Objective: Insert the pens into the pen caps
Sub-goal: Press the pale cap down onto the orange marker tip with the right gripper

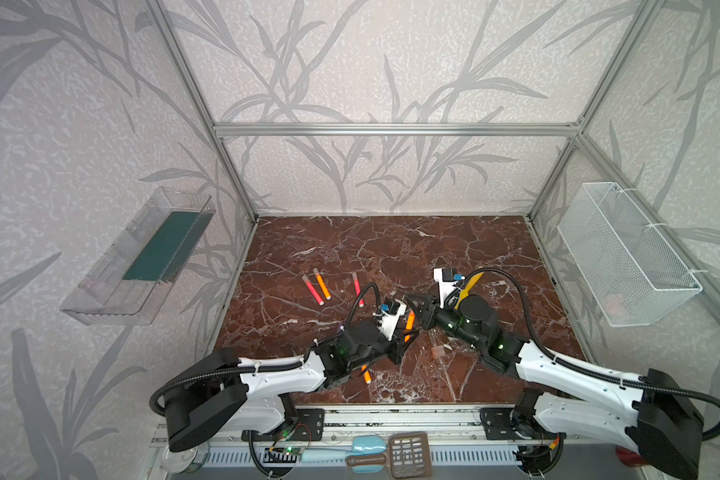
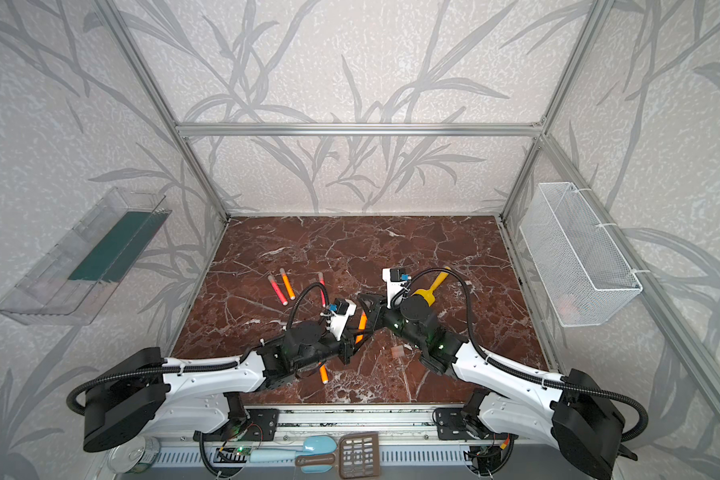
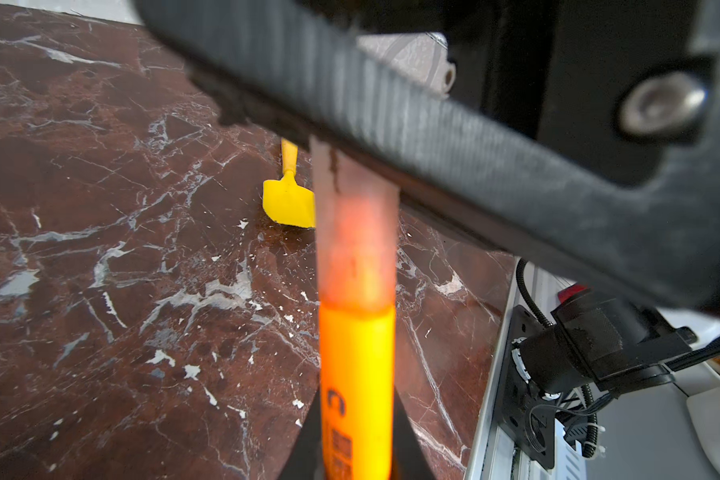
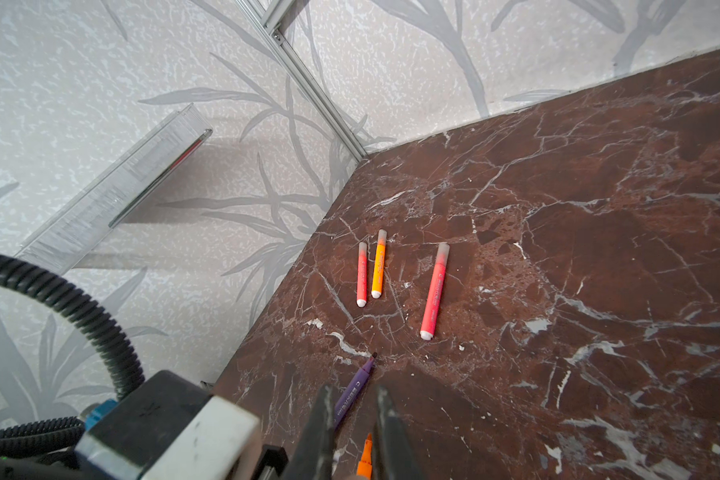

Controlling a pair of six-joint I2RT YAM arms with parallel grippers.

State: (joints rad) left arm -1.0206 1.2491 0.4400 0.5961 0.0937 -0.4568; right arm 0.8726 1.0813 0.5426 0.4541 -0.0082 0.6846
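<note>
My left gripper [image 1: 408, 329] [image 3: 356, 415] is shut on an orange pen [image 1: 410, 320] [image 3: 356, 374], held up off the marble table [image 1: 391, 249]. A translucent pen cap [image 3: 355, 232] sits over the pen's far end. My right gripper [image 1: 410, 300] [image 4: 353, 390] meets it from the right and is open around that cap. A loose pen cap [image 1: 437, 352] lies on the table below the right arm. An uncapped purple pen [image 4: 352, 395] and another orange pen [image 1: 366, 374] lie near the left arm. Three capped pens, red [image 1: 312, 291], orange [image 1: 321, 284] and pink-red [image 1: 357, 289], lie further back on the left.
A yellow spatula [image 1: 472, 282] [image 3: 287, 199] lies behind the right wrist. A clear shelf [image 1: 142, 257] hangs on the left wall and a white wire basket [image 1: 628, 253] on the right wall. Blue and brown spatulas [image 1: 408, 455] rest on the front rail.
</note>
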